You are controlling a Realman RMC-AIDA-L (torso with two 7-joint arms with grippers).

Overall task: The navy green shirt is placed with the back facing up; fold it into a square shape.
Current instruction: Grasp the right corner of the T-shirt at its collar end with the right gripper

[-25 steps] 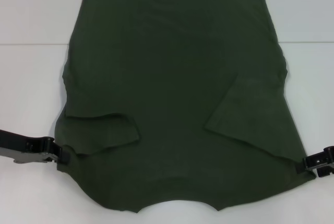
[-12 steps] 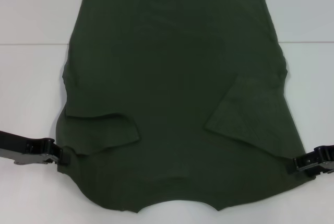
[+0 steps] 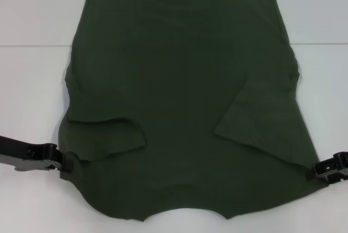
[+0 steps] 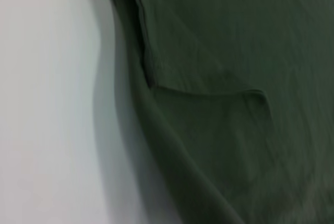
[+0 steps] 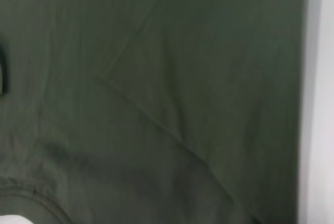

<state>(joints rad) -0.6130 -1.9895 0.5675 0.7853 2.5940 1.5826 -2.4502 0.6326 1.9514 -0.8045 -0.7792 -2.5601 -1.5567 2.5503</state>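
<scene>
The navy green shirt [image 3: 179,81] lies flat on the white table [image 3: 32,92], plain side up, with its neckline at the near edge. Both short sleeves are folded inward, the left sleeve [image 3: 109,135] and the right sleeve [image 3: 261,119]. My left gripper [image 3: 63,161] is at the shirt's near left edge, shut on the cloth. In the left wrist view that edge [image 4: 156,145] stands slightly off the table. My right gripper [image 3: 311,171] is at the shirt's near right edge. The right wrist view shows the shirt [image 5: 156,78] and its folded sleeve.
The white table runs bare on both sides of the shirt. A faint seam [image 3: 32,46] crosses it at the far part. The shirt's hem reaches the far edge of the head view.
My right gripper moved in toward the shirt and then back out a little. The left gripper and the shirt have stayed still.
</scene>
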